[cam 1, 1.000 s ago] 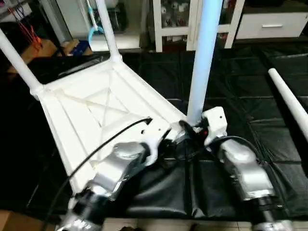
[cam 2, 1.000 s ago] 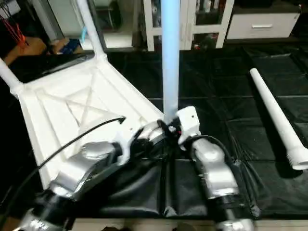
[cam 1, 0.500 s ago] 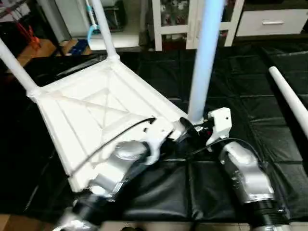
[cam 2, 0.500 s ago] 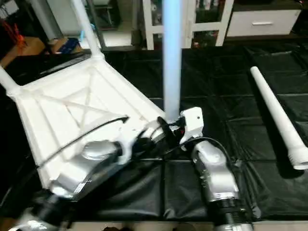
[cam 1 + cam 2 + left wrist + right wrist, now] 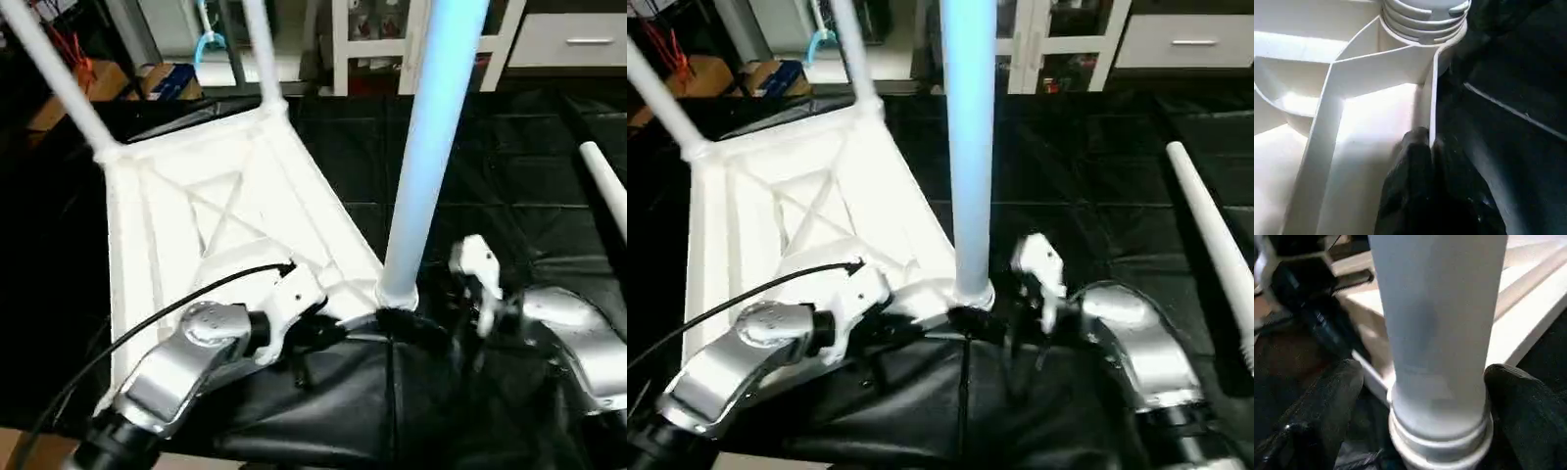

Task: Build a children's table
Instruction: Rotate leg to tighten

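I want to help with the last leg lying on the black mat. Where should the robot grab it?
Probably mid-tube, from above. The loose leg lies flat on the black mat, so its round sides are free for two fingers to straddle, and gripping near the middle should keep the long tapered tube from tipping.

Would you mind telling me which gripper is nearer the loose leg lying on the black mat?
Right. The right gripper sits beside the standing leg, toward the loose leg; the left gripper pinches the tabletop rim, farther away.

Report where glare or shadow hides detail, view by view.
Left eye view: glare fades the tabletop's ribs. Left wrist view: a bright patch on the tabletop, the left gripper lost in shadow. Right wrist view: the leg evenly lit, the right gripper dark either side.
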Tool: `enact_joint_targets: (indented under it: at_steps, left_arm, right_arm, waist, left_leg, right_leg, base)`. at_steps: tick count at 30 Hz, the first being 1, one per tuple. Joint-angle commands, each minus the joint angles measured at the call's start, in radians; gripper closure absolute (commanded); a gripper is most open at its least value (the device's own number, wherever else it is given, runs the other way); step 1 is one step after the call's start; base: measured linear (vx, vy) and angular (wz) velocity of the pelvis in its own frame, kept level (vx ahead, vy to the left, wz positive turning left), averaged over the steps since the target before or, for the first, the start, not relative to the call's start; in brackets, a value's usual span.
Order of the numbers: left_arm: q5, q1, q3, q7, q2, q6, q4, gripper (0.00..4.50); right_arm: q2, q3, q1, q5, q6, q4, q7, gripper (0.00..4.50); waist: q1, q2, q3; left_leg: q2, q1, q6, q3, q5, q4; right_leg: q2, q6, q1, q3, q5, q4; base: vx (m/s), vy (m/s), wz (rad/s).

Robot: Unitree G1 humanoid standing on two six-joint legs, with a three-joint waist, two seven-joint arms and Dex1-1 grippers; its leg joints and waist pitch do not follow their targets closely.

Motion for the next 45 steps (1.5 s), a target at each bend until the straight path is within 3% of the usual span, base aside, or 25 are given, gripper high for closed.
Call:
enact_joint_targets:
  at_steps: [1, 4, 7, 11, 17, 28, 35, 39, 40, 45]
  left_arm:
    - [-0.014, 0.032, -0.052, -0.045, 0.024, 0.036, 0.013, 4.50]
    - [-0.017, 0.034, -0.057, -0.055, 0.032, 0.040, 0.006, 4.50]
    - [-0.018, 0.037, -0.062, -0.059, 0.033, 0.043, -0.001, 4.50]
    - [-0.022, 0.038, -0.072, -0.068, 0.034, 0.047, -0.009, 4.50]
    - [-0.020, 0.034, -0.074, -0.070, 0.035, 0.046, -0.006, 4.50]
    - [-0.018, 0.032, -0.075, -0.068, 0.037, 0.051, -0.007, 4.50]
    - [-0.009, 0.026, -0.073, -0.052, 0.030, 0.054, 0.008, 4.50]
    - [0.006, 0.011, -0.073, -0.018, 0.003, 0.058, 0.029, 4.50]
    - [0.009, 0.008, -0.072, -0.007, -0.007, 0.058, 0.034, 4.50]
    - [0.040, -0.020, -0.059, 0.088, -0.079, 0.069, 0.089, 4.50]
  right_arm:
    - [-0.011, 0.024, 0.004, -0.008, -0.018, -0.011, 0.035, 0.20]
    - [-0.006, 0.024, 0.002, -0.014, -0.024, -0.007, 0.037, 0.20]
    - [0.013, 0.012, -0.008, -0.017, -0.040, 0.011, 0.013, 0.20]
    - [0.016, 0.020, -0.007, -0.026, -0.055, 0.029, 0.008, 0.20]
    - [0.016, 0.026, -0.003, -0.052, -0.071, 0.049, 0.001, 0.68]
    - [0.034, 0.019, -0.001, -0.055, -0.091, 0.067, -0.009, 1.62]
    - [0.082, -0.015, -0.005, -0.050, -0.092, 0.108, -0.096, 1.73]
    - [0.135, -0.037, -0.009, -0.070, -0.078, 0.143, -0.209, 1.73]
    - [0.148, -0.040, -0.008, -0.074, -0.073, 0.146, -0.235, 1.73]
    - [0.235, -0.048, 0.000, -0.107, -0.031, 0.140, -0.391, 1.73]
  waist:
    - [-0.003, -0.029, -0.050]
    - [-0.006, -0.030, -0.045]
    - [-0.008, -0.028, -0.044]
    - [-0.007, -0.028, -0.046]
    - [-0.007, -0.028, -0.047]
    - [-0.010, -0.026, -0.044]
    - [-0.016, -0.024, -0.043]
    - [-0.024, -0.027, -0.037]
    - [-0.029, -0.025, -0.034]
    - [-0.044, -0.027, -0.024]
  left_leg:
    - [0.055, 0.021, 0.153, -0.022, -0.135, -0.065]
    - [0.055, 0.025, 0.098, -0.024, -0.213, -0.071]
    - [0.054, 0.022, 0.087, -0.024, -0.212, -0.071]
    - [0.053, 0.022, 0.088, -0.023, -0.205, -0.070]
    - [0.052, 0.020, 0.106, -0.023, -0.179, -0.067]
    - [0.052, 0.020, 0.095, -0.024, -0.210, -0.070]
    - [0.052, 0.018, 0.088, -0.025, -0.227, -0.072]
    - [0.051, 0.019, 0.052, -0.027, -0.299, -0.079]
    - [0.050, 0.022, 0.031, -0.029, -0.334, -0.082]
    - [0.047, 0.021, -0.007, -0.035, -0.419, -0.089]
  right_leg:
    - [-0.043, -0.264, 0.038, 0.024, -0.196, -0.051]
    - [-0.042, -0.245, 0.032, 0.029, -0.262, -0.057]
    - [-0.042, -0.245, 0.032, 0.031, -0.252, -0.055]
    - [-0.042, -0.249, 0.033, 0.031, -0.229, -0.053]
    - [-0.042, -0.258, 0.036, 0.029, -0.201, -0.050]
    - [-0.042, -0.253, 0.034, 0.029, -0.230, -0.053]
    - [-0.042, -0.253, 0.035, 0.029, -0.242, -0.054]
    - [-0.044, -0.221, 0.031, 0.029, -0.352, -0.065]
    - [-0.042, -0.206, 0.025, 0.030, -0.399, -0.070]
    - [-0.042, -0.158, 0.015, 0.029, -0.513, -0.081]
  base:
    - [0.000, 0.000, 0.00]
    - [0.000, 0.000, 0.00]
    - [0.000, 0.000, 0.00]
    - [0.000, 0.000, 0.00]
    - [0.000, 0.000, 0.00]
    - [0.000, 0.000, 0.00]
    - [0.000, 0.000, 0.00]
    - [0.000, 0.000, 0.00]
    - [0.000, 0.000, 0.00]
    - [0.000, 0.000, 0.00]
